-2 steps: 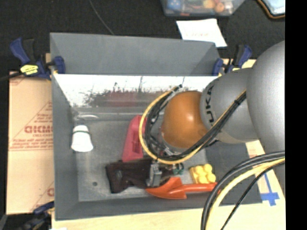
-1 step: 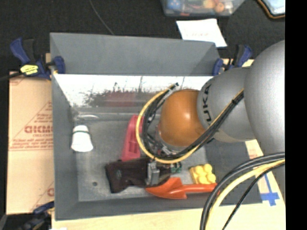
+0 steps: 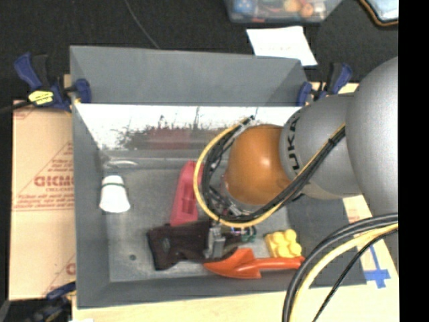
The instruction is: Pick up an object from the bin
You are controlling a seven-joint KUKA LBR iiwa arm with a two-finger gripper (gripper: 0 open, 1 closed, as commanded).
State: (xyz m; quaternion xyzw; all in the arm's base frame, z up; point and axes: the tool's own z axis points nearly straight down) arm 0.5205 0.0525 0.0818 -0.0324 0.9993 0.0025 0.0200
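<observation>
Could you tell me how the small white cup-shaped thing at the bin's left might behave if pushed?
The white thing looks small and smooth, so it is probably light and prone to slide. Its rounded, tapered shape suggests it could tip and roll. Nothing lies against it.

One overhead camera, set above the grey bin point(image 3: 181, 79) and tipped somewhat to one side. The far wall shows its full inner face and the near wall runs almost edge-on along the bottom. Framing is close, so the bin takes up most of the view, with a margin of dark table behind it. The arm point(image 3: 375, 133) comes in from the right, nearer the lens than the bin. Its orange cover point(image 3: 258, 166) blocks the centre-right floor, while the left floor is in plain sight.
</observation>
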